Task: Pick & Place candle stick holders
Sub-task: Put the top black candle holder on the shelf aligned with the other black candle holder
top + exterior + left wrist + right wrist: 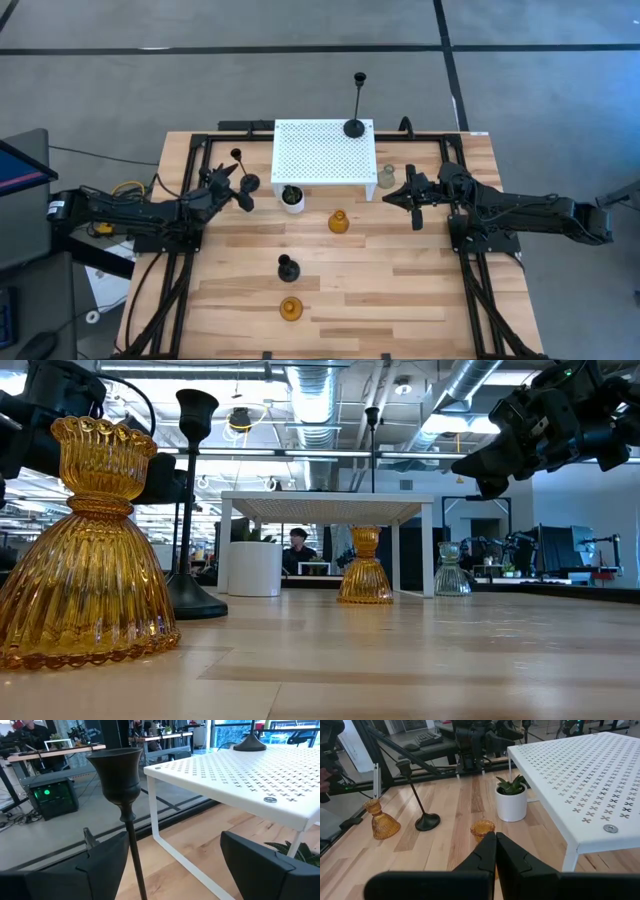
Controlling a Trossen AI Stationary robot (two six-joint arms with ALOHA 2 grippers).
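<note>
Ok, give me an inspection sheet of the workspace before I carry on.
Surface: wooden table; white perforated shelf stands on it.
Job's things: tall black holder on the shelf; second black holder between the left claw's fingers; third black holder, middle amber holder, front amber holder and clear holder on the table.
Clutter: potted plant beside the shelf.
Grippers: left claw open around the stem; right claw shut, empty, near the clear holder.
Cables: yellow cables by the left arm.
Surroundings: person beyond the table.
</note>
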